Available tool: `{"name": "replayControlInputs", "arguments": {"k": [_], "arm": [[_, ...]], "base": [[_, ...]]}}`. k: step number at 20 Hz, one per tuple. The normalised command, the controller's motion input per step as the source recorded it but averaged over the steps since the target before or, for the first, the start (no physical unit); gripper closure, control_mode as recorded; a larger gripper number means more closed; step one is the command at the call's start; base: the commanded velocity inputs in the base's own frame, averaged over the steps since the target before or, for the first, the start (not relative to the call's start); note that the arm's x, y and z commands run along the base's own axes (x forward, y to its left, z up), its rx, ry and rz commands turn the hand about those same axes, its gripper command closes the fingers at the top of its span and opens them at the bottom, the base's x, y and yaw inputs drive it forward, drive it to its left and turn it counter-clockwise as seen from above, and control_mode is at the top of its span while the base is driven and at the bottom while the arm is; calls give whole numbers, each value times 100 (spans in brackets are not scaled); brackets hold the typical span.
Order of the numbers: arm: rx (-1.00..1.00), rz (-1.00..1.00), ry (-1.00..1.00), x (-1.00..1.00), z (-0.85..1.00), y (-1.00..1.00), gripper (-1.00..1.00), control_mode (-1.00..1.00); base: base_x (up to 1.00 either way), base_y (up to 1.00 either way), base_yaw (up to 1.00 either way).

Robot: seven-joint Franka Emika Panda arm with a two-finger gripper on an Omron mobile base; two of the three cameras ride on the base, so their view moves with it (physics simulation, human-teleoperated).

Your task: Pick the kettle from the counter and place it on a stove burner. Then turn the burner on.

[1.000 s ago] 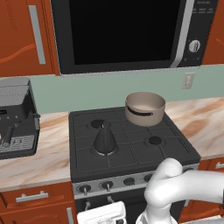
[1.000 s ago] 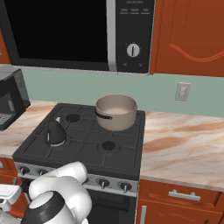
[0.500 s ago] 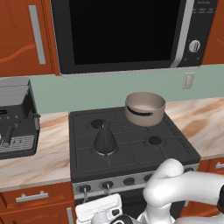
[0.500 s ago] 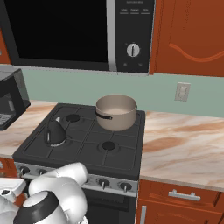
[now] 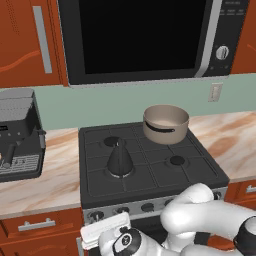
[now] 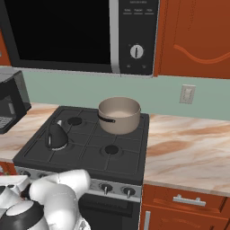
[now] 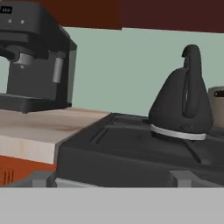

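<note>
Jaws stand wide apart with nothing in them, low down in front of the stove. The kettle [image 5: 119,159] already sits on the front left stove burner [image 6: 57,144], upright, on the dark grates. It looks small, hard and stiff, and probably not heavy. Its smooth cone sides would likely slip, so the thin black loop handle [image 7: 191,78] on top is the best spot to grab. Behind it to the right sits the tan saucepan [image 5: 165,123], well apart. On the bench [image 5: 42,176] to the left stands a dark coffee machine [image 5: 19,135]. The stove knobs [image 6: 117,190] line the front edge, and I think one of them comes next.
</note>
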Motion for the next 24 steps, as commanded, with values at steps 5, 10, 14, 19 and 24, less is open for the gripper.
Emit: {"name": "replayControlInputs", "arguments": {"k": [5,10,14,19,24], "arm": [[-5,0,12,9,-58,23,-100,-100],[-3,0,10,0,-62,6,-100,-100],[0,0,0,0,0,0,-100,-100],[0,0,0,1,0,0,-100,-100],[0,-1,0,11,0,0,-100,-100]], "base": [[0,0,0],[0,0,0],[0,0,0],[0,0,0],[0,0,0]]}}
